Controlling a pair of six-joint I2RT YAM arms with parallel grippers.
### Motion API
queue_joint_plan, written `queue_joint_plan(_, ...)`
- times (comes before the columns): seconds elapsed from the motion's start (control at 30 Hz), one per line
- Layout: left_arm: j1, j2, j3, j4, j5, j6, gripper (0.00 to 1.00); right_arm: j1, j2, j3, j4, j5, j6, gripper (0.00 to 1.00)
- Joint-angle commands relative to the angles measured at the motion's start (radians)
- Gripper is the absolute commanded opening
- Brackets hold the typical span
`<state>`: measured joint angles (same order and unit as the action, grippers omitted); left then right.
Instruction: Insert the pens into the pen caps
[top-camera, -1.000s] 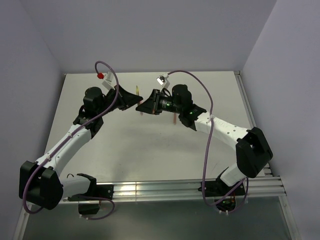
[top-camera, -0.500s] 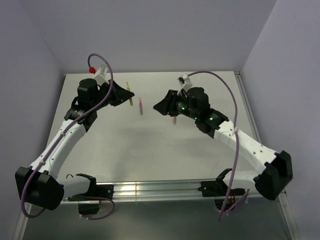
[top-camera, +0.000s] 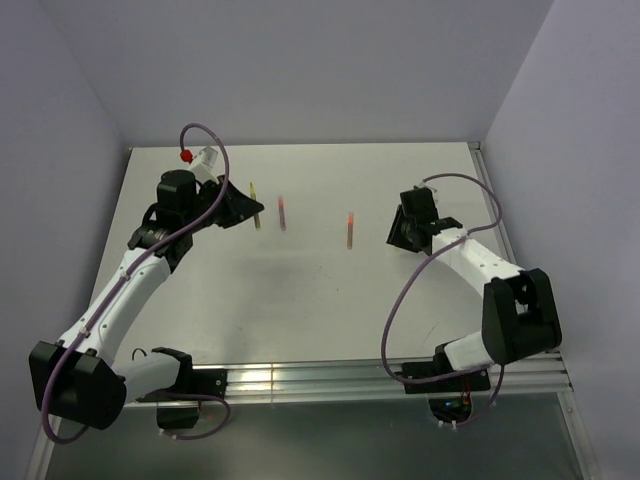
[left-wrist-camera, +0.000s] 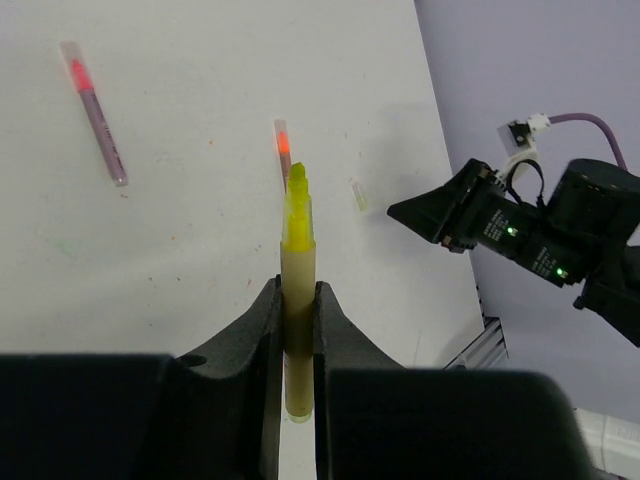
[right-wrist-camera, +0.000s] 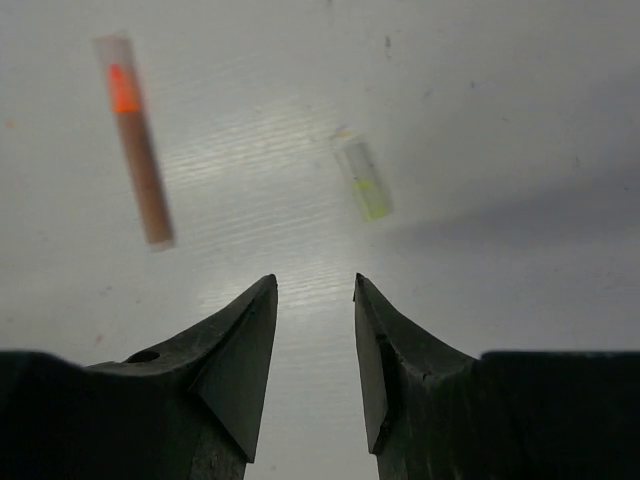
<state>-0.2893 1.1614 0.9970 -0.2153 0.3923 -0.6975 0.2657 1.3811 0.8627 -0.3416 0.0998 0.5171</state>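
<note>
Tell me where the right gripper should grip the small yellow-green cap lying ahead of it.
Pinch the yellow-green cap across its narrow width, near the middle, coming straight down with the open right gripper. It lies flat on the table, slightly slanted to the jaws, so I would turn the wrist a little to square up first.

Smooth plastic with a dull finish, pale olive, along the olive pen (left-wrist-camera: 298, 330); brighter yellow at its tip. Black plastic, smooth with a low sheen, on the left gripper (left-wrist-camera: 297, 288) and right gripper (right-wrist-camera: 314, 285). Matt white across the table (right-wrist-camera: 480, 90), faintly ribbed up close and flecked with small marks. Translucent, possibly glossy plastic on the yellow-green pen cap (right-wrist-camera: 366, 182), though blurred. Bright bare metal on the rail (top-camera: 320, 378). Smooth purple sheathing on the cable (top-camera: 415, 290); white plastic shells on the left arm (top-camera: 130, 290).
</note>
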Motion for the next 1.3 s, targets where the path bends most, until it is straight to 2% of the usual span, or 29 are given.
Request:
queue_joint_plan(0.0,0.001,-0.04,-0.012,0.008,0.02,0.041,0.0,-0.014,0.051,0.036,-0.002,0.077,-0.046,0.44)
queue_joint_plan(0.23,0.001,-0.042,-0.032,0.019,0.031,0.058,0.0,-0.04,0.185,0.091,0.004,0.092,-0.087,0.39)
queue_joint_plan(0.4,0.002,-0.029,-0.037,0.025,0.045,0.061,0.0,-0.04,0.242,0.162,-0.022,0.141,-0.112,0.39)
queue_joint_plan(0.6,0.006,-0.022,-0.04,0.028,0.057,0.062,0.0,-0.04,0.308,0.237,-0.054,0.132,-0.144,0.37)
queue_joint_plan(1.27,0.025,0.001,-0.054,0.053,0.099,0.047,0.0,-0.039,0.403,0.271,-0.068,0.071,-0.201,0.37)
